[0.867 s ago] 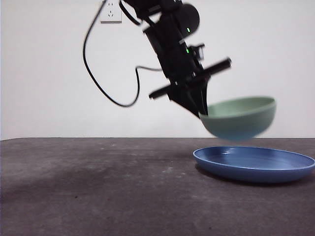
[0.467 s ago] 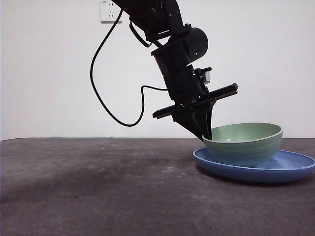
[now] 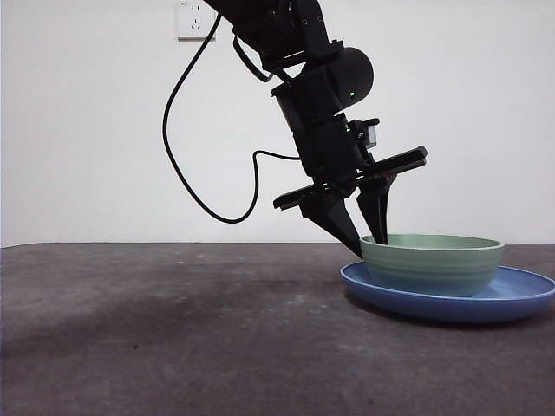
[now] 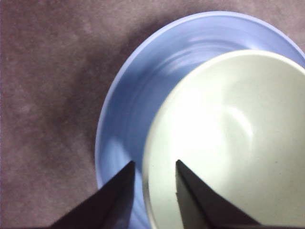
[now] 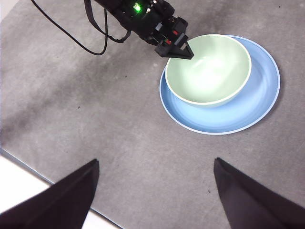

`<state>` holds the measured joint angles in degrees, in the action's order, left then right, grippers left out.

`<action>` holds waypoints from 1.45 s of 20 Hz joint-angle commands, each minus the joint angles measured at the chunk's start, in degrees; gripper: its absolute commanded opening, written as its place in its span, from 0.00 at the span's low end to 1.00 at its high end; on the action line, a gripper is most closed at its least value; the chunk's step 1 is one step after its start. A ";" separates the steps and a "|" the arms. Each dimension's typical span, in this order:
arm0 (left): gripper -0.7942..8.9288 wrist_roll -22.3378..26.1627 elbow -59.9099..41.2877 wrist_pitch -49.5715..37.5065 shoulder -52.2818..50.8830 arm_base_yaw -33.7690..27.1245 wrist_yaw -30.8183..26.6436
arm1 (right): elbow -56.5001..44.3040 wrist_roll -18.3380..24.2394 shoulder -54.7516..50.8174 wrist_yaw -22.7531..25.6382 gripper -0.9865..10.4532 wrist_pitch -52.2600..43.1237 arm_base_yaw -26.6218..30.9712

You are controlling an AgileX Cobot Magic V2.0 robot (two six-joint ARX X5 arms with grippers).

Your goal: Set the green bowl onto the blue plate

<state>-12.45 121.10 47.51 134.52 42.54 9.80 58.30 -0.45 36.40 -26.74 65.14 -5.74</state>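
Observation:
The green bowl (image 3: 432,264) sits level in the blue plate (image 3: 520,295) at the right of the table. My left gripper (image 3: 368,247) reaches down to the bowl's left rim. Its jaws are open and straddle the rim, one inside the bowl and one outside. In the left wrist view the bowl (image 4: 228,143) rests on the plate (image 4: 128,109), with a gap beside each jaw of the gripper (image 4: 155,163). The right wrist view shows the bowl (image 5: 208,69), the plate (image 5: 224,119) and the left gripper (image 5: 178,50) from above. My right gripper (image 5: 155,163) is open and empty, high above the table.
A black cable (image 3: 186,173) hangs from the left arm in front of the white wall, below a wall socket (image 3: 195,19). The dark table's edge (image 5: 28,171) shows in the right wrist view.
The left gripper lowered the bowl from the air onto the plate. The bowl went from tilted to level. The jaws have opened off its rim.

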 commanded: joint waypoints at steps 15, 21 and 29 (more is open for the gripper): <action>0.34 5.77 2.05 9.44 -24.79 -8.96 0.15 | 1.07 -0.39 0.17 3.19 0.42 -0.55 -0.13; 0.34 10.58 0.55 16.39 -33.99 -11.76 1.77 | 1.07 -0.42 0.20 4.74 0.42 -1.53 -0.13; 0.34 12.02 -28.74 5.25 -53.31 -13.14 10.97 | 1.07 -0.42 0.17 4.74 0.42 -1.66 -0.13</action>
<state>-1.30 92.53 53.28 80.95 29.19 20.34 58.30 -0.45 36.40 -22.22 64.03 -5.74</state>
